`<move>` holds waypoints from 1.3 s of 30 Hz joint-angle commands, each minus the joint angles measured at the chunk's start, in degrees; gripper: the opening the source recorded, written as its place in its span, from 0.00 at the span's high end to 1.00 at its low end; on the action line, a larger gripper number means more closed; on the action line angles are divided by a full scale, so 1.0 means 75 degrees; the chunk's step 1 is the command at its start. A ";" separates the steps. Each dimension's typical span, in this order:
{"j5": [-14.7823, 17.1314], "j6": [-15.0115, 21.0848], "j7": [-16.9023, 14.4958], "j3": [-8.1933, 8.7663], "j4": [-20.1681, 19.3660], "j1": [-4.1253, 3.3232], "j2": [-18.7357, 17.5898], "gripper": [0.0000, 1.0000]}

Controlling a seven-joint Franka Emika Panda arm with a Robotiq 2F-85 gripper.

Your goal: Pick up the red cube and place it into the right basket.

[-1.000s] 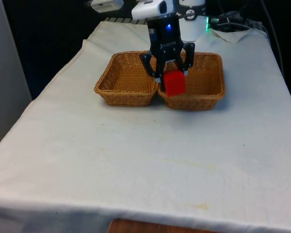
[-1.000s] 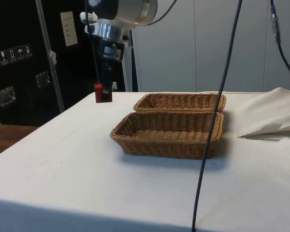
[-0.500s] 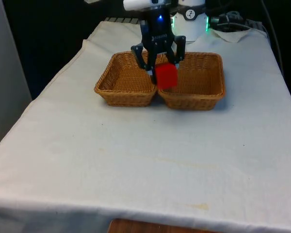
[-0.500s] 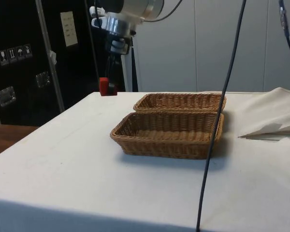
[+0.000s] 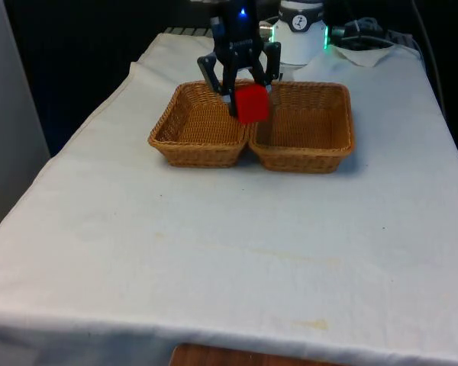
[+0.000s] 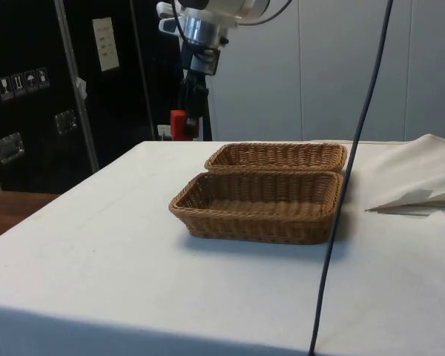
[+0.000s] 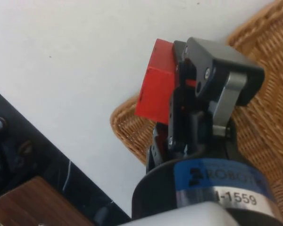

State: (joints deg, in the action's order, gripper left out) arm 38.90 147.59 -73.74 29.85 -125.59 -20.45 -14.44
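I see gripper (image 5: 246, 95) clamped on red cube (image 5: 252, 104), raised above the 2 wicker baskets (image 5: 201, 130) (image 5: 305, 133) near table's far edge

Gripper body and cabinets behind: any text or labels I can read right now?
"ROBOT…" and "…-1559": on the gripper body's blue band, both cut off.
Pale label and small signs on the dark cabinets: too small to read.
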 commanded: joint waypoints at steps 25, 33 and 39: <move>-0.1245 0.0413 -0.0038 0.0695 -0.1008 -0.0008 0.0550 0.98; -0.1398 0.0619 -0.0160 0.0825 -0.1444 0.0000 0.0840 0.98; -0.1398 0.0879 -0.0336 0.0894 -0.1887 0.0008 0.1138 0.98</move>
State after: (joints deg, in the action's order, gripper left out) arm 28.93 152.69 -76.15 36.33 -138.43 -20.28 -6.53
